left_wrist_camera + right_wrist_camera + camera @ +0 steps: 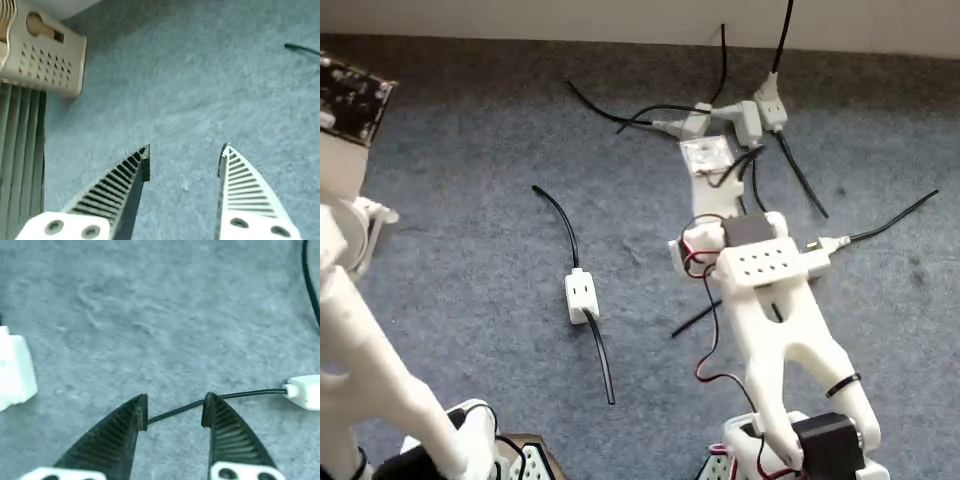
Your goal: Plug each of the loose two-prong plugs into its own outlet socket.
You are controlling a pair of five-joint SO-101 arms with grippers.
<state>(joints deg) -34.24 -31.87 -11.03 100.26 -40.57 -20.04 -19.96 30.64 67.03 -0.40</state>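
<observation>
My right gripper point(173, 412) is open low over the grey carpet. A thin black cord point(240, 394) runs under the gap between its fingertips to a white outlet socket point(305, 392). A white outlet block point(15, 372) lies to the other side. From above, the right gripper point(707, 152) hangs just short of a cluster of white plugs and sockets point(750, 118) at the far side. A lone white socket point(582, 293) with black cords lies mid-carpet. Another white plug point(825, 243) lies beside the right arm. My left gripper point(185, 157) is open over bare carpet, holding nothing.
The left arm point(350, 330) stands tall at the near left edge. A beige perforated box point(45, 55) and ribbed slats point(20, 150) lie beyond the left gripper, and a black cord end point(302, 48) lies farther off. Loose black cords point(800, 175) trail around the far cluster.
</observation>
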